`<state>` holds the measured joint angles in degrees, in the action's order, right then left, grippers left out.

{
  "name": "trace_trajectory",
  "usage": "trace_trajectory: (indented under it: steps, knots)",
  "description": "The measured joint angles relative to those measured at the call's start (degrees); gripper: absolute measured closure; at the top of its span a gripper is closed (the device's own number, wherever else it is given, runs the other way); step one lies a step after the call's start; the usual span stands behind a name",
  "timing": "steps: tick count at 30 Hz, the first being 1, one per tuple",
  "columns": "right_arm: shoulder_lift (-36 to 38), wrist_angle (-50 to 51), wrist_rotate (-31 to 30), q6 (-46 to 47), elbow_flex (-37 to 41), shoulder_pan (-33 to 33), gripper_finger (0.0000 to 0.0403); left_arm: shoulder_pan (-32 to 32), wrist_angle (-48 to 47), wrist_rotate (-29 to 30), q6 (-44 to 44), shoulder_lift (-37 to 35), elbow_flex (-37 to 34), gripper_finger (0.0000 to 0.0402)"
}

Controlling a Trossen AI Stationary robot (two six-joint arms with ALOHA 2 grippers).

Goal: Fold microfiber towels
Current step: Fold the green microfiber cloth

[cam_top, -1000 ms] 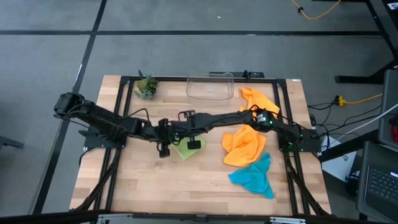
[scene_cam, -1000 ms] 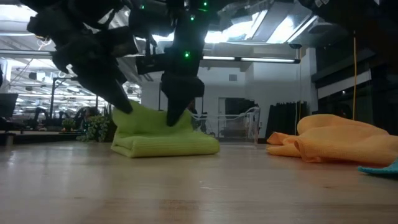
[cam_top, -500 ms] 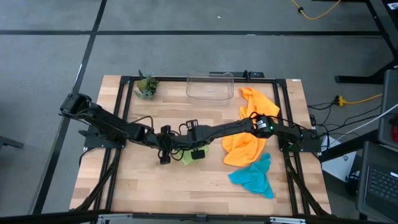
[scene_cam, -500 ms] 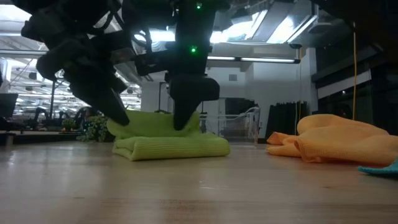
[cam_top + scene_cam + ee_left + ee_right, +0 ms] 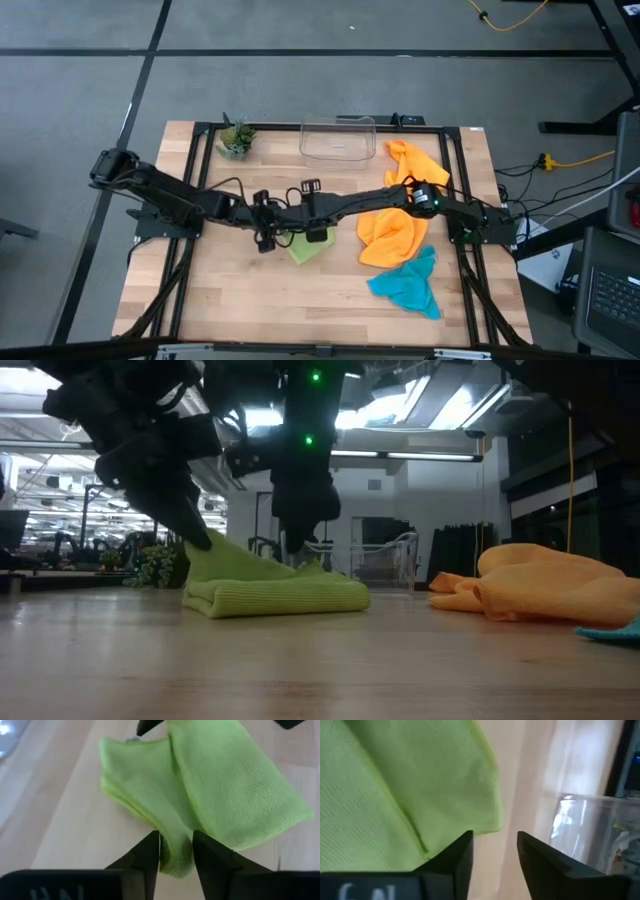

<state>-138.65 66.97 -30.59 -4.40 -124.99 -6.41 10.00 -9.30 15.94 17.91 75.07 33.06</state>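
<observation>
The lime green towel point(image 5: 303, 249) lies folded mid-table, its lower layers flat on the wood point(image 5: 280, 597). My left gripper point(image 5: 265, 238) stands at its left end, fingers parted, with a raised fold between them point(image 5: 176, 851). My right gripper point(image 5: 315, 232) hovers open just over the towel's far edge point(image 5: 495, 851); only bare table shows between its fingers. Two orange towels point(image 5: 393, 235) point(image 5: 412, 160) and a teal one point(image 5: 408, 285) lie crumpled to the right. My left gripper has a raised fold at the towel's left end point(image 5: 175, 840) between its two parted fingers, and the cloth fills the gap. The fingers slant down from the table's left. That fold point(image 5: 222, 557) stays lifted against the finger while the rest of the towel lies on the table.
A clear plastic bin point(image 5: 338, 138) stands at the far edge and a small potted plant point(image 5: 236, 137) at the far left. Bare wood stretches along the near half of the table point(image 5: 250, 300).
Both grippers dipped toward the near edge with the green towel's upper layer, then came back. The layer's end under my right gripper has sunk onto the layers below, and that gripper has risen a little above it. The end at my left gripper is still raised.
</observation>
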Motion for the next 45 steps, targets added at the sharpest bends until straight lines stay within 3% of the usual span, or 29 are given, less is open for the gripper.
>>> trace_trajectory:
  steps: [5,8,12,16,20,24,30,32,37,41,45]
  knots:
    - [0.0,9.8,0.8,1.5,-6.1,0.0,0.0225,-1.2,-1.8,0.1,-0.2,-3.7,0.0,0.0274]
    - [0.2,20.2,4.3,2.7,-10.1,0.0,0.0223,-1.5,-2.9,0.7,-0.2,-6.4,0.0,0.0273]
    - [6.3,21.2,7.1,5.7,-4.5,0.4,0.0222,-1.6,-6.7,5.4,-0.1,-10.6,0.0,0.0273]
    - [13.0,18.6,7.7,9.9,3.3,1.7,0.0222,-1.6,-6.2,2.5,4.7,-11.6,0.0,0.0274]
    - [21.1,11.8,8.4,9.7,14.9,1.7,0.0222,0.9,-3.9,-0.3,8.5,-8.6,-0.1,0.0276]
    - [30.7,2.7,13.7,10.3,29.5,1.6,0.0222,4.4,2.3,-0.4,8.4,-5.2,-0.1,0.0277]
    - [42.2,-28.0,26.8,8.0,51.4,-0.2,0.0222,10.7,11.3,-0.6,1.4,-2.7,-0.1,0.0277]
    - [43.2,-39.3,29.2,7.0,56.9,-1.1,0.0222,13.0,14.9,-0.2,-1.5,-1.3,-0.1,0.0277]
    - [40.5,-61.6,28.8,3.9,66.4,-2.8,0.0222,16.5,26.3,3.5,-3.6,6.9,-0.1,0.0277]
    - [37.3,-67.2,28.8,0.8,68.5,-4.0,0.0222,17.0,32.0,7.0,-4.6,13.9,0.0,0.0277]
    - [34.6,-67.3,28.8,-0.3,68.1,-5.1,0.0222,17.4,31.7,7.1,-4.6,19.8,3.5,0.0277]
